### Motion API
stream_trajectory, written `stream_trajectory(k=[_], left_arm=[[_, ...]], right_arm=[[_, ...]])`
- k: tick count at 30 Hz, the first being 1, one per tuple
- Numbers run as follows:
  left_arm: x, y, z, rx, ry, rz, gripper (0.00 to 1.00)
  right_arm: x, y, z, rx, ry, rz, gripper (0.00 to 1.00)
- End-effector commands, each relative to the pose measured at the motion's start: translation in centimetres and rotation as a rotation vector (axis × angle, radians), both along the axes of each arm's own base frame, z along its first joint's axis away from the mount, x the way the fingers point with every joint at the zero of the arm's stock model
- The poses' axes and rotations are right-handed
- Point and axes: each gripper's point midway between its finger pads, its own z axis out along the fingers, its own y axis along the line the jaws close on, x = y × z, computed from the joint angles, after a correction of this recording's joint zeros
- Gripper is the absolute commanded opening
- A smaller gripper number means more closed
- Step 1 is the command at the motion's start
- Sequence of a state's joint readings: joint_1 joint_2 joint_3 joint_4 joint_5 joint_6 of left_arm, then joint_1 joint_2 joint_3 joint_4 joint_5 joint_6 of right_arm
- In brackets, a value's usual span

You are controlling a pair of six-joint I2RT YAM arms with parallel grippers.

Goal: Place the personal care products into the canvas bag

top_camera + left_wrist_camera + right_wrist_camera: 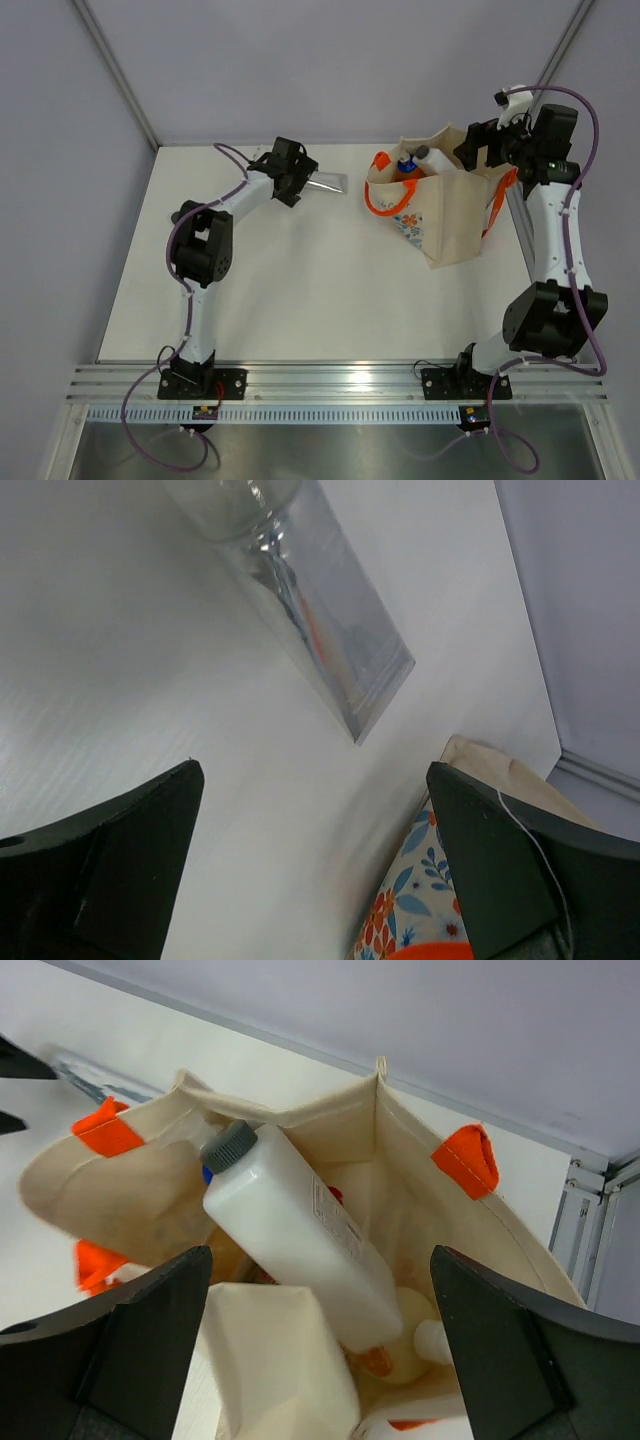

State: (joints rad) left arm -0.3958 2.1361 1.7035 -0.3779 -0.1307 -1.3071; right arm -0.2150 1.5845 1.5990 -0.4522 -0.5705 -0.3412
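Two arm bases sit bolted at the near edge of the table (300, 300), with white tabletop stretching away from them. Further back, toward the far left corner, the left gripper (297, 178) hangs low over the surface with its jaws spread wide and nothing between them. Just beyond those jaws, on the side toward the bag, the silver tube (340, 650) lies flat on the table, apart from both fingers. Its long axis runs roughly along the far edge, with the round cap end nearer the gripper and the flat crimped end pointing at the bag. It is shiny and foil-like, with a faint orange mark on its side.

The left arm is much the nearer. A pick would likely mean reaching forward and closing across the tube's narrow width.

At the far right corner the canvas bag (450, 215) stands open, beige with orange handles and a floral print. The right gripper (478, 150) hovers over its mouth, jaws wide and gripping nothing. Inside, the white bottle (300, 1245) with a dark cap leans diagonally among other containers.
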Motion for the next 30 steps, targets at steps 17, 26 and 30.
stream_trajectory(k=[17,26,30], left_arm=[[8.2,3.3,-3.9,0.005,0.043,0.208,0.88],[9.6,3.6,-6.2,-0.017,0.068,0.158,0.61],[8.4,3.6,-7.7,0.004,0.109,0.069,0.51]], right_arm=[[-14.9,8.1,5.4,0.167,-0.178,0.26,0.99],[-16.3,8.8,3.1,0.215,-0.134,0.267,0.99],[-16.6,9.0,3.1,0.234,-0.123,0.278,1.0]])
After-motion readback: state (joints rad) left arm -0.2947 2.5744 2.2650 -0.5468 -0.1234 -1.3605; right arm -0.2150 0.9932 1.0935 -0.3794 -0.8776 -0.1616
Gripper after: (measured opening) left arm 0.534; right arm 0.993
